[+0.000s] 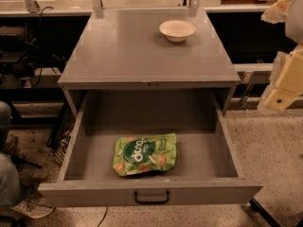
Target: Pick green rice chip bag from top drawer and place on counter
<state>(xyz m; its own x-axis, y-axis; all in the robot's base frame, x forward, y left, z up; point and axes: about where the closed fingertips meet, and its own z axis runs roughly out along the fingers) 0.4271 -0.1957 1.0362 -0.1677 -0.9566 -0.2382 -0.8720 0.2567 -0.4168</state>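
Speckled flooring [270, 150] surrounds a grey metal cabinet that fills the centre of the frame. Its counter [123, 46] occupies the upper middle and carries a cream bowl [177, 30] toward the upper right of that surface. Below it, the top drawer [75, 143] stands pulled fully out toward the bottom of the frame, with its dark bar handle [151, 197] centred on the front panel.

Item under inspection: the green rice chip bag [145, 154] lies flat on the drawer floor, slightly left of centre and close to the front panel, touching neither side wall. Its long axis runs left to right, roughly parallel to the drawer front, with the right end sitting a little higher in the frame. The dark round logo faces up.

The gripper [284, 86] shows as pale yellowish parts at the right edge of the frame, level with the counter's front lip and outside the cabinet's right side. The bag lies well apart from it, down and to the left. The gripper holds and touches nothing visible; it is fully open.

A person's leg and shoe [28, 207] appear at lower left.
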